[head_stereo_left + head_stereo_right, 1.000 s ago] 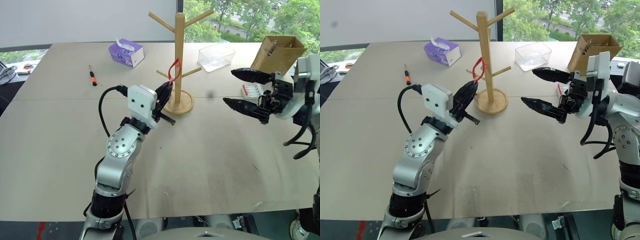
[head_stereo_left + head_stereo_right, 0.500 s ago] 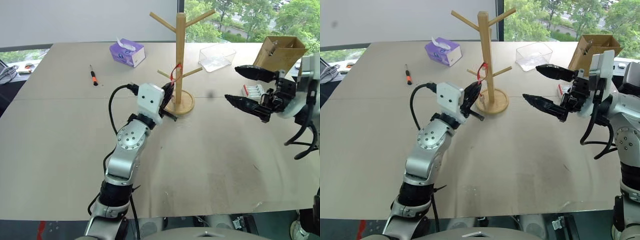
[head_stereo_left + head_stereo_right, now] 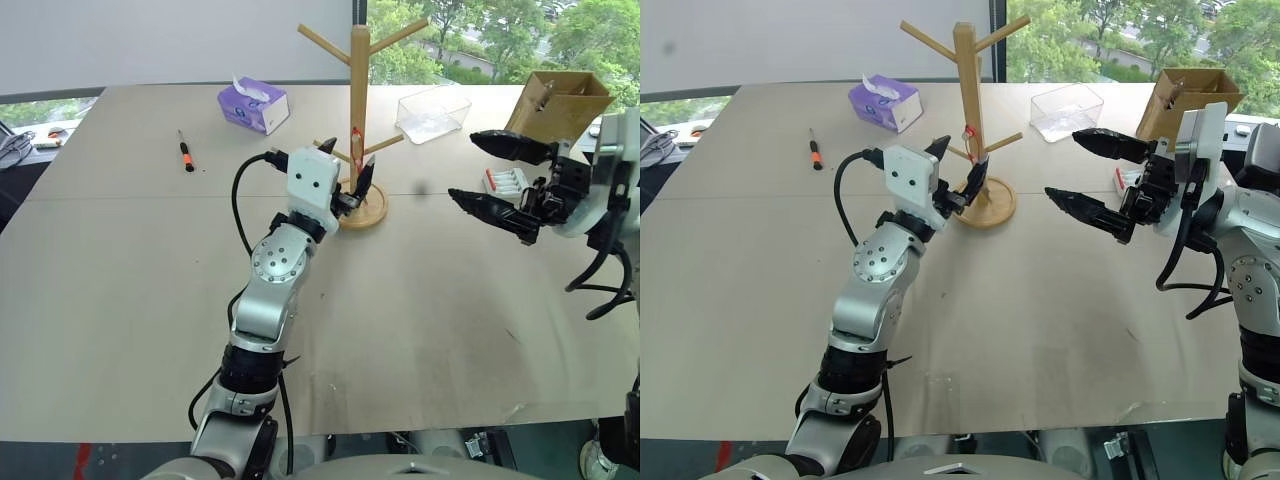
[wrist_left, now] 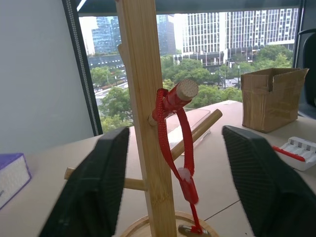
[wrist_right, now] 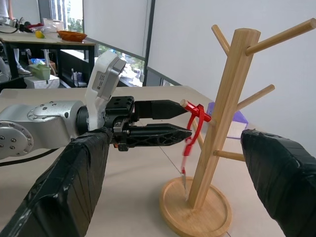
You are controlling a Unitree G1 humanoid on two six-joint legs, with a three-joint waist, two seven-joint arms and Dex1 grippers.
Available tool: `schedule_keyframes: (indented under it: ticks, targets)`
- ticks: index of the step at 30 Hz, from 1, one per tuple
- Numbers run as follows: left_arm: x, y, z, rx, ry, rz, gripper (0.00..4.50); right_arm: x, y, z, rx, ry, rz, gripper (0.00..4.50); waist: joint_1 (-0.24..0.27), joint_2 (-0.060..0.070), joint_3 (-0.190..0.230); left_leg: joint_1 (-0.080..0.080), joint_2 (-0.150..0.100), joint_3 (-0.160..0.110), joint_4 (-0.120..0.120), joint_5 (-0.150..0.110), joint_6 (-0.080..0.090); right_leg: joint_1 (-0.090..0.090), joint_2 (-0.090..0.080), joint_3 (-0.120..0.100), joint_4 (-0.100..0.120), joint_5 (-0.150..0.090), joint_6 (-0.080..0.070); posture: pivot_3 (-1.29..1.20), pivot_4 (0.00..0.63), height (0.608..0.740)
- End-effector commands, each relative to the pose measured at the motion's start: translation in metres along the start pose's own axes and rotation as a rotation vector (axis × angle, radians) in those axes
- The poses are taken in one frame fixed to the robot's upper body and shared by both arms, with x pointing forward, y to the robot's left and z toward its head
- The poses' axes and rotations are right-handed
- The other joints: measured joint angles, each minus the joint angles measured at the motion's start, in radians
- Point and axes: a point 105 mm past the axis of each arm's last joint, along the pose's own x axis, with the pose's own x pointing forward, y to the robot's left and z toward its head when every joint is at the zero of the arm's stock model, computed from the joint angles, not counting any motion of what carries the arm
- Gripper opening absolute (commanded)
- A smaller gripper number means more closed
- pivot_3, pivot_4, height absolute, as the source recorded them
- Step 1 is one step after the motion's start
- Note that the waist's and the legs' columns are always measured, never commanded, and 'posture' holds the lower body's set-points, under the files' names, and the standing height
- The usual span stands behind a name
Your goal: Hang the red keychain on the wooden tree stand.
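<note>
The wooden tree stand (image 3: 359, 110) rises at the table's middle back. The red keychain (image 4: 177, 143) hangs by its strap from a lower peg beside the pole, and its key dangles just above the round base. My left gripper (image 3: 347, 165) is open, one finger on each side of the hanging keychain and apart from it. In the right wrist view the left gripper (image 5: 186, 118) sits level with that peg. My right gripper (image 3: 464, 168) hovers open to the right of the stand, holding nothing.
A purple tissue box (image 3: 252, 105) and an orange-handled screwdriver (image 3: 186, 152) lie at the back left. A clear plastic box (image 3: 432, 113), a cardboard box (image 3: 556, 103) and a small white tray (image 3: 505, 181) sit at the back right.
My left gripper moved in to the stand carrying the keychain, then opened. The keychain now hangs from the peg on its own. The right gripper stayed put.
</note>
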Motion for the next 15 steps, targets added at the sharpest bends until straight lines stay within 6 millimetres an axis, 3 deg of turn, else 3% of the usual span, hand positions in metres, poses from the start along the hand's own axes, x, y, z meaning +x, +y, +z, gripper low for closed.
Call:
schedule_keyframes:
  ticks: [1,5,9,15]
  targets:
    - [-0.008,0.006,0.004,-0.009,-0.023,0.023,4.37,-0.002,0.0,0.006,-0.029,-0.022,-0.032,4.5,0.0,0.0,0.0,0.0,0.0,0.0,0.0,0.0,0.0,0.0,0.0,0.0,0.0,0.0,0.0,0.0,0.15,0.74]
    - [-0.025,0.033,-0.016,-0.052,0.041,0.132,4.37,-0.007,-0.015,-0.02,0.016,0.027,-0.18,4.5,-0.002,0.0,0.0,0.0,0.001,0.0,0.0,0.0,0.0,0.0,0.0,0.0,0.0,0.0,0.0,0.0,0.15,0.74]
    - [-0.045,0.069,-0.051,-0.028,0.162,0.313,4.37,-0.016,-0.038,-0.061,0.072,0.055,-0.436,4.5,-0.001,0.0,0.0,0.001,0.001,0.0,0.0,0.001,-0.002,0.0,0.0,0.0,0.001,0.0,0.0,0.0,0.15,0.74]
    - [-0.078,0.101,-0.088,-0.005,0.247,0.492,4.37,-0.036,-0.058,-0.12,0.056,0.119,-0.76,4.5,0.001,0.0,0.0,0.0,0.0,0.002,0.0,0.003,-0.005,-0.001,0.0,0.0,0.0,0.0,0.0,0.0,0.15,0.74]
